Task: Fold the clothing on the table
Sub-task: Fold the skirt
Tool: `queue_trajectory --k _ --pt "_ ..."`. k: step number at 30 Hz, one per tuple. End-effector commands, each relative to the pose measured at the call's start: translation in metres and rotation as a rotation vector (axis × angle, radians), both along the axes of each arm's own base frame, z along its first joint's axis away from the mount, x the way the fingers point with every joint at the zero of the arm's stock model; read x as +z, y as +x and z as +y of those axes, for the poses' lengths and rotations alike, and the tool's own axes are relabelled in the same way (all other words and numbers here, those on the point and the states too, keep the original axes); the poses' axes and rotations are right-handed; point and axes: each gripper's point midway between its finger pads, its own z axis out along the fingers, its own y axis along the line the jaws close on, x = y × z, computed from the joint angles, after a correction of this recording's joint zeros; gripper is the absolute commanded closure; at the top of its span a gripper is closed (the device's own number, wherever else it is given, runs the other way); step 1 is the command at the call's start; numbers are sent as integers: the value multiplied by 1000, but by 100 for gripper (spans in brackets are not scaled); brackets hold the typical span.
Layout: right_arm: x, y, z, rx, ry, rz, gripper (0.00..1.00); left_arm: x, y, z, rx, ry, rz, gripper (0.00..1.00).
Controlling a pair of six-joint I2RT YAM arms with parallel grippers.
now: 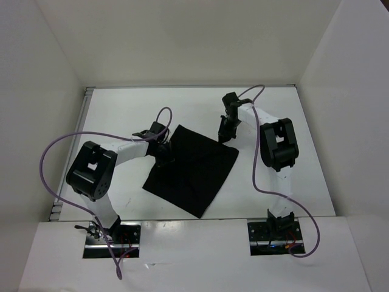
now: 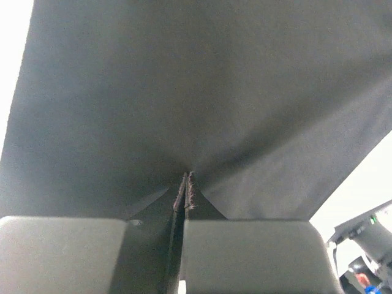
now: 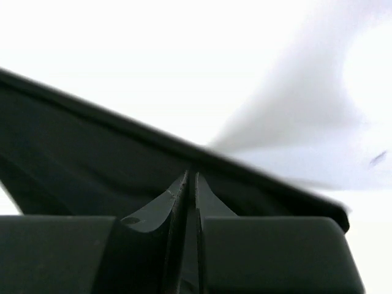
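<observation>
Our left gripper (image 2: 187,177) is shut tight on a pinch of the cloth (image 1: 197,173) in from its left edge, and farther out the right gripper (image 3: 191,177) has its jaws fully shut on what looks like the cloth's far right edge. We judge the fold barely begun: both grippers hold the cloth, but nothing is carried over yet. The cloth lies in the middle of the table (image 1: 121,115), black, plain, mostly flat and set at a slant.

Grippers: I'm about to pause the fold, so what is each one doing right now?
Left gripper: closed, pinching the clothing.
Right gripper: closed, apparently on the clothing's edge.
</observation>
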Motion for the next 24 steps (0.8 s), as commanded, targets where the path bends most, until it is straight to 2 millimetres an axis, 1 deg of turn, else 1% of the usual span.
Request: queue_trajectory --k 1,2,3,4,5,6,7,8,9,10,11,12,13,14,15,16,17,18,19,20,21,22,23,24 --pt "19 35 1 5 22 -49 88 21 -9 -12 -5 -72 -21 100" --pt "21 44 3 1 41 -59 88 25 -15 -15 -5 -86 -15 100" --pt "34 60 11 8 75 -104 88 26 -16 -17 -2 -100 -5 100" --pt "29 62 23 36 135 -83 88 31 -15 -17 -3 -106 -17 100" --pt "34 71 27 51 187 -102 88 34 -15 -18 5 -113 -23 100" --pt "48 85 32 45 243 -139 88 35 -17 -20 -5 -113 -22 100" --pt "56 91 42 51 300 -156 88 35 -17 -21 3 -115 -18 100" --pt "63 98 38 32 307 -172 88 41 -11 -21 9 -113 -43 100" --pt "81 104 40 28 320 -210 88 48 -9 -20 6 -108 -64 100" --pt "92 106 38 25 312 -238 78 55 -5 -19 5 -100 -84 100" --pt "119 106 31 12 282 -300 71 74 1 -19 0 -98 -123 100" --pt "117 94 28 33 242 -289 69 82 6 -15 -5 -75 -164 98" --pt "121 86 21 21 215 -289 68 92 9 -11 -6 -74 -183 89" --pt "143 77 14 10 195 -332 68 101 17 -6 0 -78 -215 80" --pt "123 57 8 17 176 -276 68 110 24 -3 -6 -75 -240 70" --pt "122 49 6 17 178 -281 68 114 28 0 -7 -70 -250 69" --pt "114 23 3 24 171 -251 68 109 33 1 -10 -52 -248 68" --pt "109 12 1 24 168 -238 70 107 37 0 -18 -46 -248 68" --pt "103 1 2 21 169 -220 72 110 46 -4 -26 -50 -269 68" --pt "89 -21 4 38 170 -183 78 99 51 -6 -38 -37 -256 70" --pt "81 -30 2 23 168 -158 81 95 56 -8 -38 -36 -253 70" --pt "73 -41 5 28 165 -134 85 83 66 -8 -39 -21 -234 73" --pt "52 -59 7 43 152 -86 89 77 72 -10 -39 -17 -222 76" --pt "48 -65 6 22 154 -70 91 70 78 -7 -28 -8 -204 81"
